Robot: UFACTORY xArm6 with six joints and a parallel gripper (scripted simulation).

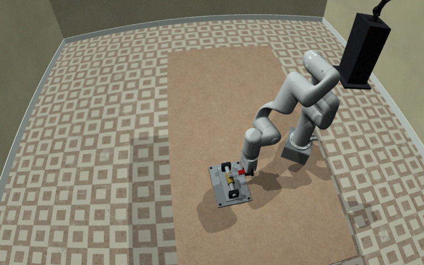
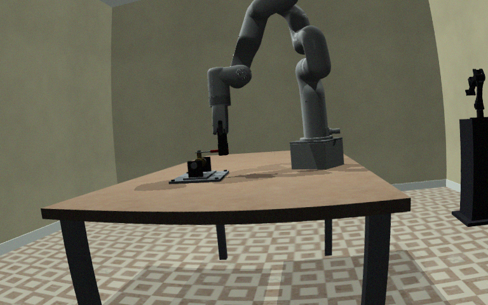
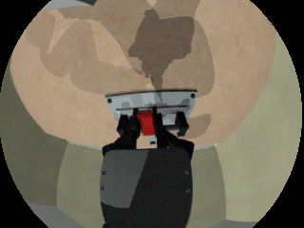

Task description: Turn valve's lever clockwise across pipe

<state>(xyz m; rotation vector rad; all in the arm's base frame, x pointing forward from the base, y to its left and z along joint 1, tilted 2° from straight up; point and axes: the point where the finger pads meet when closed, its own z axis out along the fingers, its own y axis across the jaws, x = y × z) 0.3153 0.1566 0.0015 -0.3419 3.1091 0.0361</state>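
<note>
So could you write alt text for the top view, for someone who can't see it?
A grey robot arm reaches down over a wooden table, its gripper closed on the red tip of a valve's lever. The lever sticks out sideways, roughly across the short pipe mounted on a grey plate.

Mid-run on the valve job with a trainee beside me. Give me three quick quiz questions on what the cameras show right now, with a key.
1. True or false: the gripper is shut on the lever's red tip.
2. The lever now stands: A) along the pipe, B) roughly across it.
3. What is the valve mounted on?

Key: 1 true; 2 B; 3 a grey base plate on the table.
</note>
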